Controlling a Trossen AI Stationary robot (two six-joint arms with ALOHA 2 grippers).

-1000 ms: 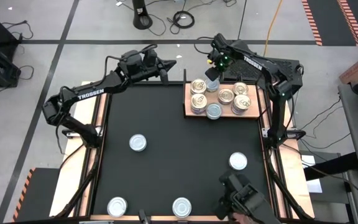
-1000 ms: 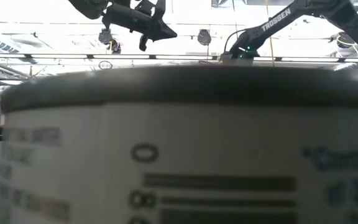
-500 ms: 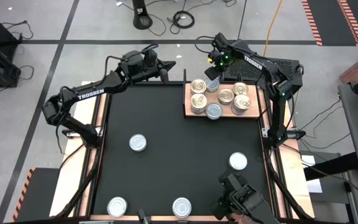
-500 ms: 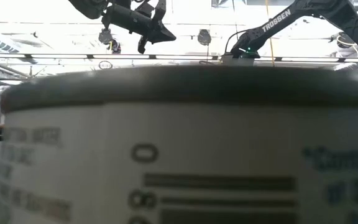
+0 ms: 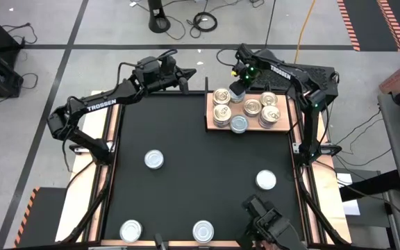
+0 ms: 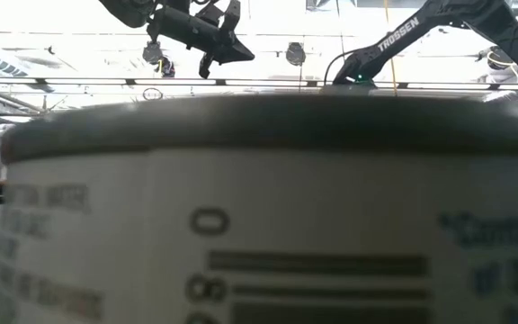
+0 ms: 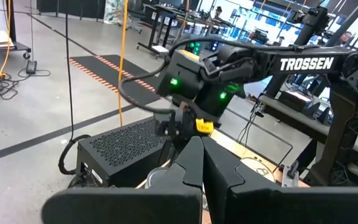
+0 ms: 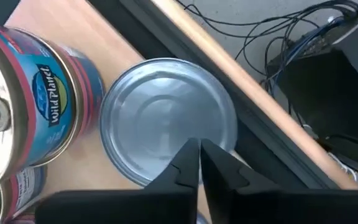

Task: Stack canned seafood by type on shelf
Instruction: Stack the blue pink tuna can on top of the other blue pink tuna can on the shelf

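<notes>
The shelf (image 5: 247,126) is a wooden board at the table's far right. Several cans stand on it, some stacked, among them a blue-labelled stack (image 8: 23,106). A silver-topped can (image 8: 166,118) rests on the board's far edge (image 5: 236,97). My right gripper (image 8: 199,149) points down over that can, shut (image 5: 237,89). My left gripper (image 7: 202,146) hangs shut in the air over the table's far left (image 5: 184,75), holding nothing. Loose cans (image 5: 154,160) (image 5: 266,180) (image 5: 130,230) stand on the black table. My right gripper's shut fingertips (image 8: 190,152) stand over the silver can's top (image 8: 179,134), near the rim. I cannot tell whether they touch it. The can sits flat on the board.
A black ventilated box (image 5: 321,73) stands behind the board. One can (image 6: 259,207) stands right in front of the low camera and blocks most of that view (image 5: 203,230). The middle of the black table (image 5: 200,160) lies bare. A dark device (image 5: 269,226) sits at the near right edge.
My right gripper has sunk a little over the silver can at the board's far edge. The cans have kept their places.
</notes>
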